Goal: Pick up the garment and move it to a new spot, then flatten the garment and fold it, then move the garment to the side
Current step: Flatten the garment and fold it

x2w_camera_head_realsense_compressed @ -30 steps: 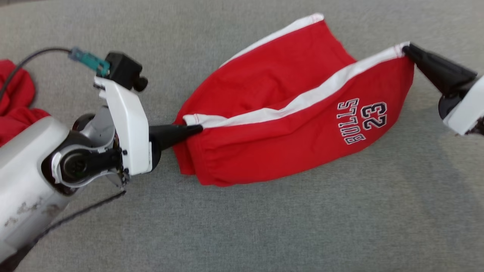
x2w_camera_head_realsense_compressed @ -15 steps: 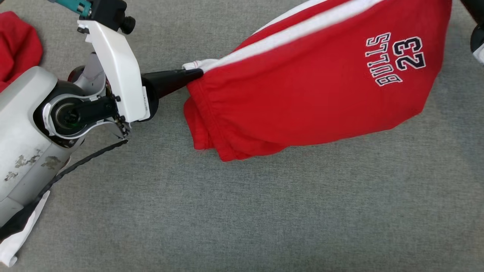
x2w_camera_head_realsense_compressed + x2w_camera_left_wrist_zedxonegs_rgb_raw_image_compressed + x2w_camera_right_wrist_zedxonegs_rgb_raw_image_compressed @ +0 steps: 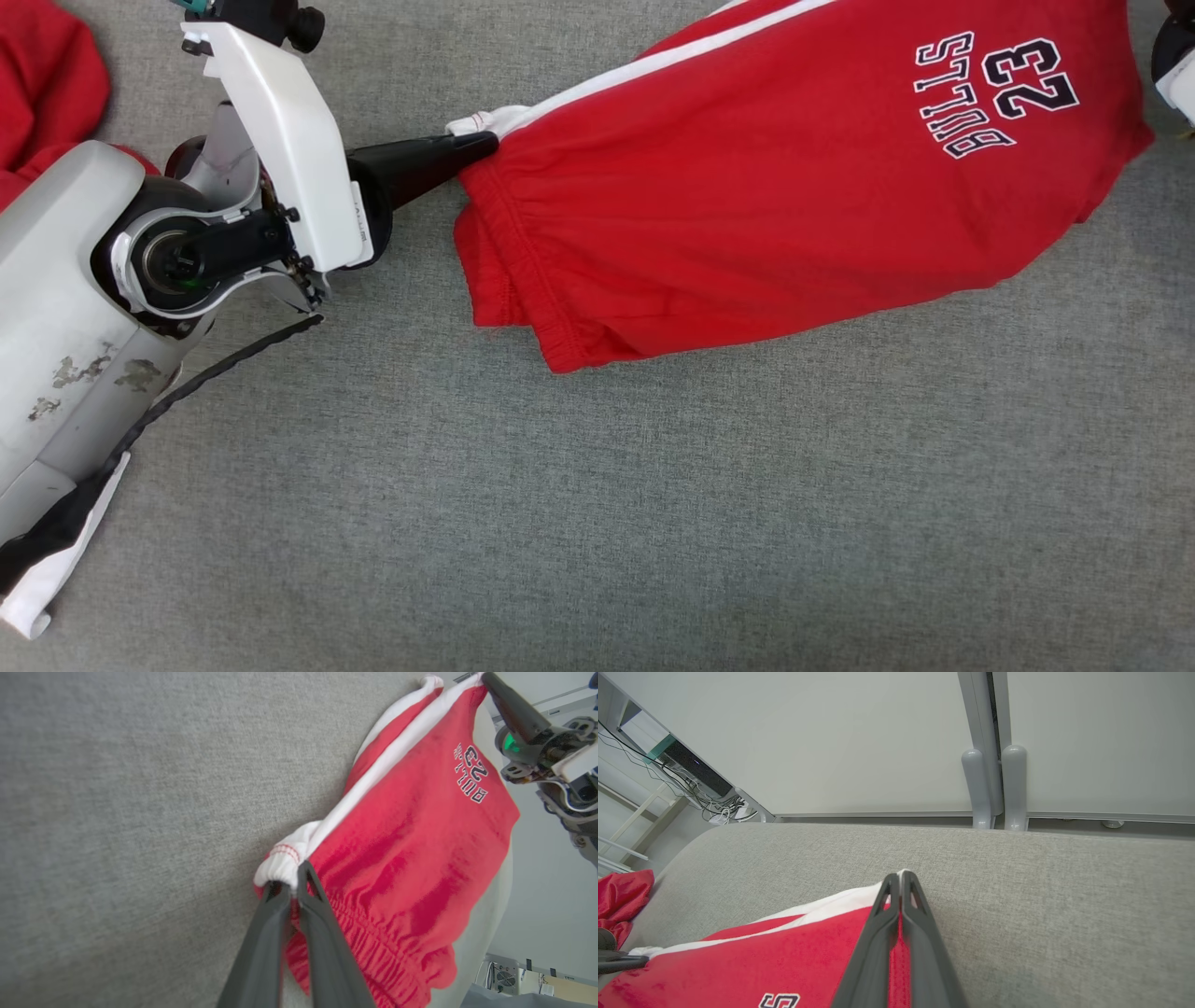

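1. The red garment [image 3: 747,205] carried dark, white-edged lettering [image 3: 994,93] reading "BULLS 23", sideways at the upper right of the head view. A white stripe [image 3: 653,70] ran along its upper edge.
2. The left hand [image 3: 481,145] had its fingers pinched tight on the white waistband corner, at the upper middle-left of the frame.
3. The right hand [image 3: 901,877] had its fingers pressed together on the opposite corner, at the middle of its wrist view.
4. The garment hung stretched between the two hands over the grey fabric counter [image 3: 653,513]. Whether its lower hem touched the counter could not be told.
5. A second earlier it had sagged in a deep fold with two white stripes showing; now it was pulled flatter. The whole head view had shifted, so the camera had moved. Both hands kept the same corners.
6. Another red cloth [image 3: 47,84] lay at the upper left. A black cable [image 3: 215,364] trailed below the left arm.
7. Two grey posts [image 3: 994,788] stood behind the counter.
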Motion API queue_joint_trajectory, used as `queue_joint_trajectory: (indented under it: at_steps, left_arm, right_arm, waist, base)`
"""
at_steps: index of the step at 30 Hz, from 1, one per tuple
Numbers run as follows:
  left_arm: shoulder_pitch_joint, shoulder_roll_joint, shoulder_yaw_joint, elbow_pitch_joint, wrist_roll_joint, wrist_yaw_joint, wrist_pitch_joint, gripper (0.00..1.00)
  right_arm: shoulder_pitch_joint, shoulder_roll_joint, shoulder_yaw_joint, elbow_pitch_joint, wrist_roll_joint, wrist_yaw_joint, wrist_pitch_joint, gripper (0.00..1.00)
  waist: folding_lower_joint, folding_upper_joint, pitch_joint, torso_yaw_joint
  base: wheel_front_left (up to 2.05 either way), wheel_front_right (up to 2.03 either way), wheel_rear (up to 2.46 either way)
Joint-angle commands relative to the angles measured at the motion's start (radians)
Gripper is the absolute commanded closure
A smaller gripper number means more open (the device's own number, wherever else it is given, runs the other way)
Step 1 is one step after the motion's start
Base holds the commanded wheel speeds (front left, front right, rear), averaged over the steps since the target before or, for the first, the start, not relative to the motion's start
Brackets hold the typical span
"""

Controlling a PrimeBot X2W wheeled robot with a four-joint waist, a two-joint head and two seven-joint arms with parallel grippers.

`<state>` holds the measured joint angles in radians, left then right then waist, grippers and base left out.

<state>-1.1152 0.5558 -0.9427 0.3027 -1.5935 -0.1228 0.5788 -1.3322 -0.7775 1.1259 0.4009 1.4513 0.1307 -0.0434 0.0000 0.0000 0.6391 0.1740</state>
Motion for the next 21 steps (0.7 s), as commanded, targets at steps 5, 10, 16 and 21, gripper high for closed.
queue_joint_trajectory:
  at_steps: [5, 10, 16, 21]
  left_arm:
    - [-0.012, -0.010, -0.003, 0.026, 0.014, -0.007, -0.003, 0.25]
    - [0.011, -0.007, 0.002, 0.034, 0.012, -0.009, -0.019, 0.00]
    - [0.056, 0.054, -0.010, 0.004, 0.056, -0.010, -0.053, 0.00]
    - [0.112, 0.103, -0.023, -0.022, 0.087, -0.010, -0.084, 0.00]
  right_arm:
    - [-0.010, 0.018, 0.030, 0.026, 0.007, 0.000, -0.004, 0.03]
    - [0.011, 0.036, 0.049, 0.037, 0.021, 0.000, -0.034, 0.00]
    - [0.054, 0.047, 0.063, 0.048, 0.030, 0.000, -0.121, 0.00]
    - [0.117, 0.050, 0.065, 0.075, 0.049, 0.000, -0.177, 0.00]
  waist:
    - [0.0000, 0.0000, -0.007, 0.005]
    - [0.0000, 0.0000, -0.053, -0.006]
    - [0.0000, 0.0000, -0.148, -0.036]
    - [0.0000, 0.0000, -0.219, -0.047]
  base:
    - [0.00, 0.00, 0.00]
    - [0.00, 0.00, 0.00]
    - [0.00, 0.00, 0.00]
    - [0.00, 0.00, 0.00]
